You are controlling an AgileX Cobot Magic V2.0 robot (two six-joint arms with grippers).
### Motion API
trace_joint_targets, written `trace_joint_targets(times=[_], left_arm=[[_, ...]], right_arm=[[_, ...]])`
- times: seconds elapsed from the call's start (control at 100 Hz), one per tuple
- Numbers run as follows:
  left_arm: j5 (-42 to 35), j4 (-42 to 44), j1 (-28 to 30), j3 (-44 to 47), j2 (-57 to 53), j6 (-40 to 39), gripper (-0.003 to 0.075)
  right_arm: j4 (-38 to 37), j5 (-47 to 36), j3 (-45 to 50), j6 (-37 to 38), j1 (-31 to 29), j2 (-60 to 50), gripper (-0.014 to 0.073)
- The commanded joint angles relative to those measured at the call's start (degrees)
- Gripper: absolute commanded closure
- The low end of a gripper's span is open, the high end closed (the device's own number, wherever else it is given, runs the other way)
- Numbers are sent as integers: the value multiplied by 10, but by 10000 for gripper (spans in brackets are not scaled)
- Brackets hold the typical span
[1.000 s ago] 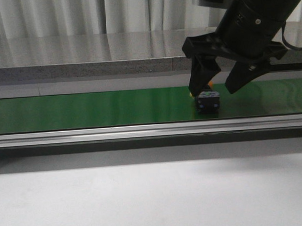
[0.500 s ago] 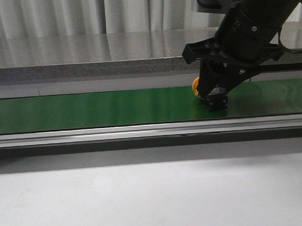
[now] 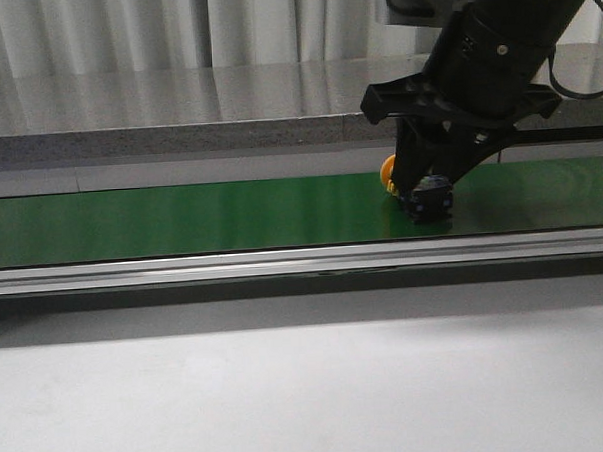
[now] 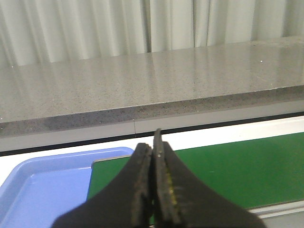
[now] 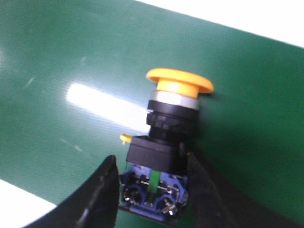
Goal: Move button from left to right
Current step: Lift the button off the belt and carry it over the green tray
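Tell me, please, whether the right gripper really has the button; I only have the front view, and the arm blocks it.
Observer: In the right wrist view, the right gripper has its fingers against both sides of the button, at its black and blue base.
Operator: Thank you. Which way does the cap face?
Observer: The button lies on its side on the green belt, with the yellow-orange cap pointing away from the gripper.
Operator: And what is the left gripper doing?
Observer: The left gripper is shut and holds nothing, in front of the belt's end, with a blue tray off to its left.
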Motion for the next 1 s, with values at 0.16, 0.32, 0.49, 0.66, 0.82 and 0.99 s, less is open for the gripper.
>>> trace_joint_targets(times=[0.16,0.32,0.49,0.66,0.82,0.99], left_arm=[[-42,-6,-6,-16,4,-2,739],[-42,-6,-6,-16,4,-2,739],[-42,-6,-6,-16,4,-2,739],[-42,-6,-6,-16,4,-2,739],[-42,-6,-6,-16,4,-2,739],[-42,-6,-6,-16,4,-2,739]], right_arm=[[-8,32,-60,-4,0,-38,337],[-15,43,-64,-4,-23,-73,337],[-34,69,-64,-4,-80,-101,337],[-39,88,-64,-4,-163,-112,337],[-39,93,-64,-4,-244,-113,337],[-45,93,-64,-4,-326,-113,337]])
